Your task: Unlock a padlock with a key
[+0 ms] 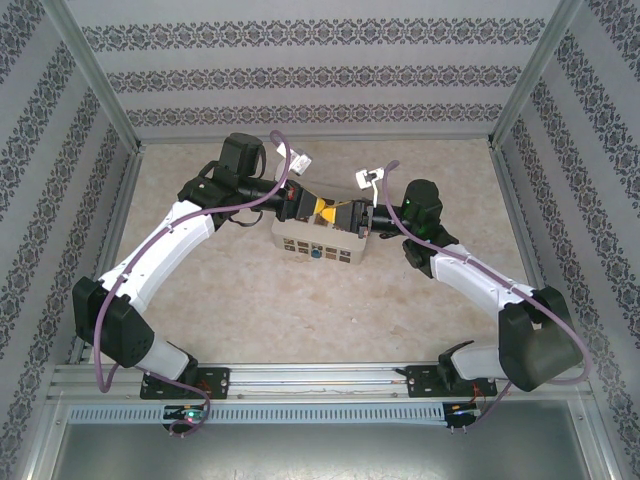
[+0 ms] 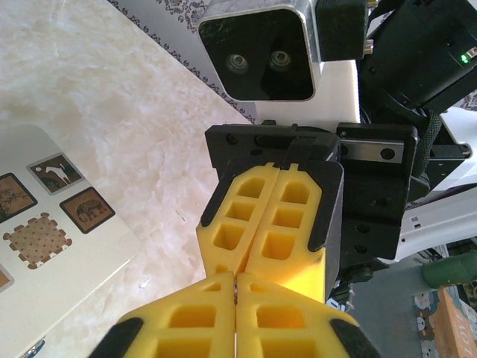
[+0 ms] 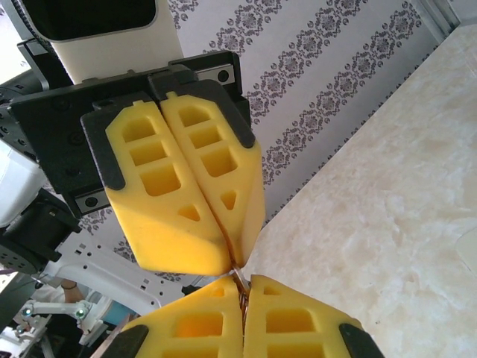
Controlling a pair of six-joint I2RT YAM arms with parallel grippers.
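The left gripper [image 1: 326,209] and the right gripper [image 1: 347,214] meet tip to tip above the beige box [image 1: 318,243], nose against nose.

In the right wrist view, the right gripper's own yellow fingers [image 3: 287,324] are pressed flat together. A thin metal sliver [image 3: 240,285] is pinched in their seam and pokes out just past the tips. Whether it is the key is too small to tell.

The sliver runs straight ahead to the left gripper's fingers [image 3: 168,216], which are also closed pad against pad. It touches them where their tips come together. Whether those tips grip it cannot be told.

In the left wrist view the left gripper's fingers [image 2: 186,324] show no gap, and the right gripper's fingers [image 2: 283,224] sit directly ahead of them, touching.

The padlock [image 1: 316,254] is a small blue spot on the box side facing the arm bases, just below both fingertip pairs and apart from them. Its shackle is too small to make out
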